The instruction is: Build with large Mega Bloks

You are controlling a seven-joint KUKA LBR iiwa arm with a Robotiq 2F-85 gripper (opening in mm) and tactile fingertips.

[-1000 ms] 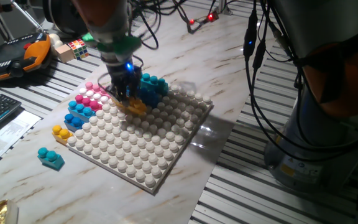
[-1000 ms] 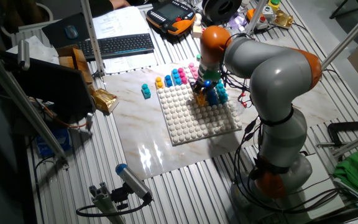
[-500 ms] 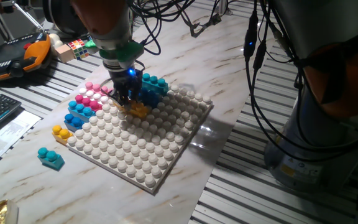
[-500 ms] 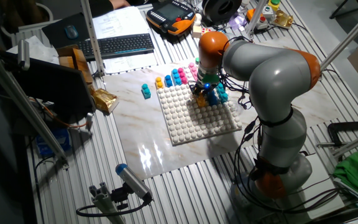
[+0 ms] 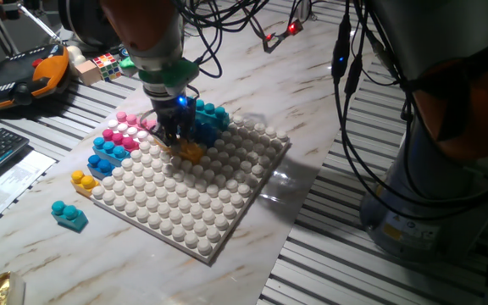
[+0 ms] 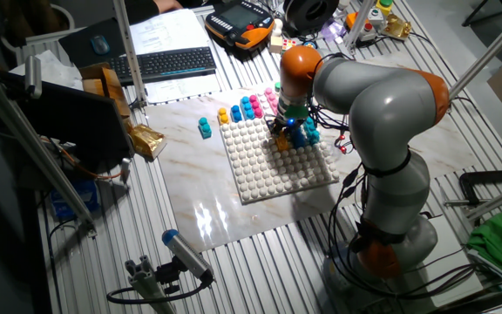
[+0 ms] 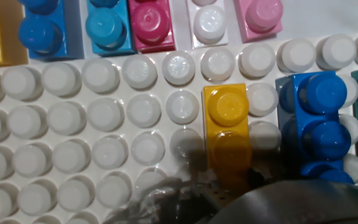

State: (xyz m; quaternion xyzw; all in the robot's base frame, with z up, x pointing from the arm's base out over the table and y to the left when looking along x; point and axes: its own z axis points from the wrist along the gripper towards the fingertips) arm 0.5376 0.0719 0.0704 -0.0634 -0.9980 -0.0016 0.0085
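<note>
Marbled tabletop [image 5: 329,102] carries the glossy white studded baseplate [image 5: 219,212], where the gripper [image 5: 176,140] points straight down over a yellow-orange brick [image 5: 191,151]; from the other side the grey arm [image 6: 364,87] arches over it; up close, that chunky brick [image 7: 227,130] sits pressed onto studs beside a blue one [image 7: 319,121], finger state impossible to tell.

- Gripper [image 5: 174,135] low over white baseplate [image 5: 214,212], jaws at yellow-orange brick [image 5: 191,151]; jaw state unclear.
- Teal brick [image 5: 211,114] just behind.
- Light blue brick [image 5: 69,215] alone on desk [image 5: 329,110], near baseplate corner.
</note>
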